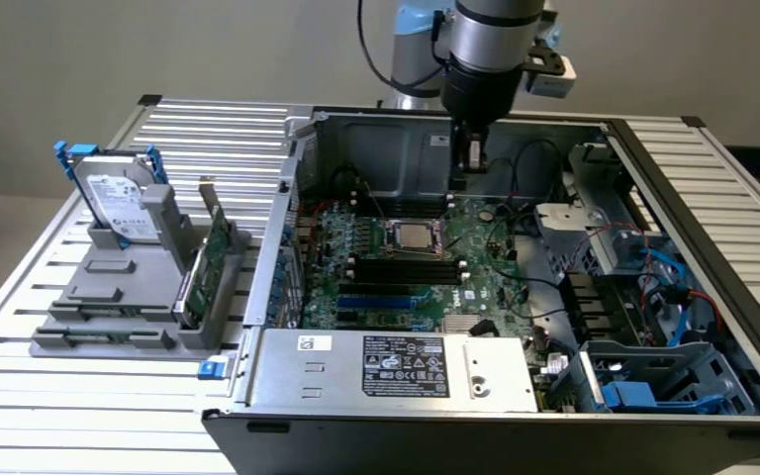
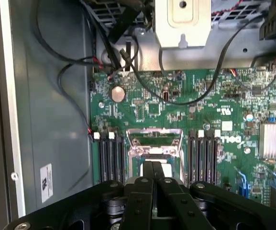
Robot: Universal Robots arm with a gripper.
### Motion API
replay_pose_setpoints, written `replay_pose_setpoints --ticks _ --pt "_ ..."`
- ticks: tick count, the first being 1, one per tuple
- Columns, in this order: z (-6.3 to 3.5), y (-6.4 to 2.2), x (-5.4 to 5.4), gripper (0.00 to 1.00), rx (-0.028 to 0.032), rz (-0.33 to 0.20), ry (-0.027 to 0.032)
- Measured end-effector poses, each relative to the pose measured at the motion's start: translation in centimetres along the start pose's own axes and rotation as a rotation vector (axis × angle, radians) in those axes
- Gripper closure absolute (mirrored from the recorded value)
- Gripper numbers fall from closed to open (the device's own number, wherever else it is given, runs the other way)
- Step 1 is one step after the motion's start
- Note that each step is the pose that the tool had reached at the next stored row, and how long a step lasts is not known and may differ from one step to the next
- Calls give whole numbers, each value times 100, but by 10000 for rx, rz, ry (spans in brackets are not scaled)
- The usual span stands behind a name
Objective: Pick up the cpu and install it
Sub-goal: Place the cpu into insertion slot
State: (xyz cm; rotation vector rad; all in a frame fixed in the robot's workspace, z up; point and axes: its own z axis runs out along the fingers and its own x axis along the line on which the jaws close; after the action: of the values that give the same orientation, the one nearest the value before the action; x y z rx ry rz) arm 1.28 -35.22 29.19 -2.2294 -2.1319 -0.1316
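Lying open on a slatted metal table point(image 1: 195, 129), a computer case point(image 1: 486, 440) bares its green motherboard point(image 1: 493, 269). The arm's gripper point(image 1: 466, 184) hangs inside, fingers point(image 2: 145, 191) pinched fully together with nothing seen between them, above and a little to one side of the socket point(image 2: 153, 136). The cpu point(image 1: 414, 236) sits in that socket, silvery top up.

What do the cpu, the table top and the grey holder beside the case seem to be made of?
The cpu: probably metal on top; silvery-grey, faintly shiny lid. The table top: likely aluminium; pale ribbed slats with a metallic sheen. The grey holder: apparently plastic; matte, uniform grey, no shine.
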Motion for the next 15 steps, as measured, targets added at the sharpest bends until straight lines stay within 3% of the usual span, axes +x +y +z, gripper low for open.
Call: replay_pose_setpoints --ticks 4,10,13,15 --pt "5 181 7 89 2 0 51" --pt "98 438 5 89 2 1 57" --pt "153 522 2 89 2 1 57" --pt "189 536 -1 89 3 1 56"
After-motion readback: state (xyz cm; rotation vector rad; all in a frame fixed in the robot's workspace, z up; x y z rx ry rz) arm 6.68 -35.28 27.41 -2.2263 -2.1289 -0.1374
